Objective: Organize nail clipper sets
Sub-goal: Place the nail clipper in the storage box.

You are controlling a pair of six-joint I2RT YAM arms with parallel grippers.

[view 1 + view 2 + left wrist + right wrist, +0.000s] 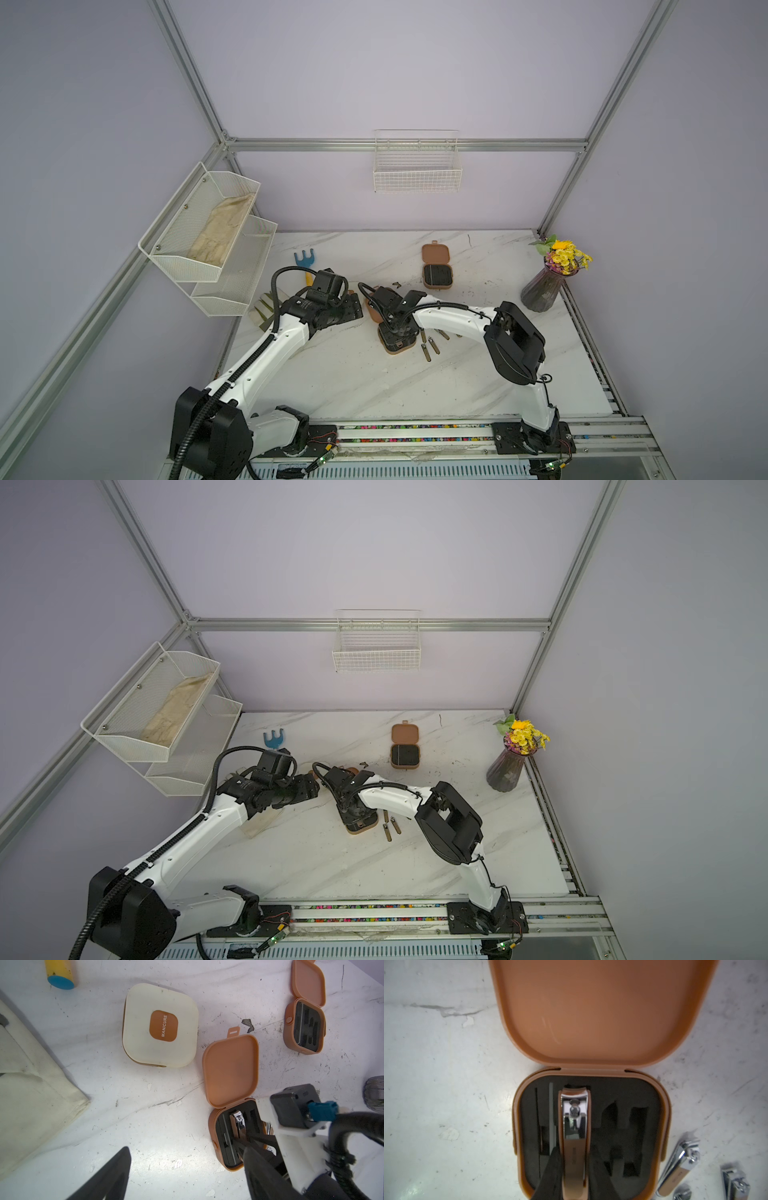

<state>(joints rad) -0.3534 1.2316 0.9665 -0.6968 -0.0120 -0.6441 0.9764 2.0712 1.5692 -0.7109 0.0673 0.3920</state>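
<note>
Right wrist view: the right gripper (574, 1157) is pinched narrow on the bronze clipper (574, 1118), which sits over its slot (577, 1086) inside the open brown case (602, 1012). I'd keep it lined up with that slot, press down gently, then let go.

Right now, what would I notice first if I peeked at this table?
Probably the right gripper in the middle of the table, pinching a shiny clipper at the black lining of an open brown case. Next, the yellow flowers in a vase at the far right corner, and the closed cream case marked MANICURE lying beside the brown one.
</note>
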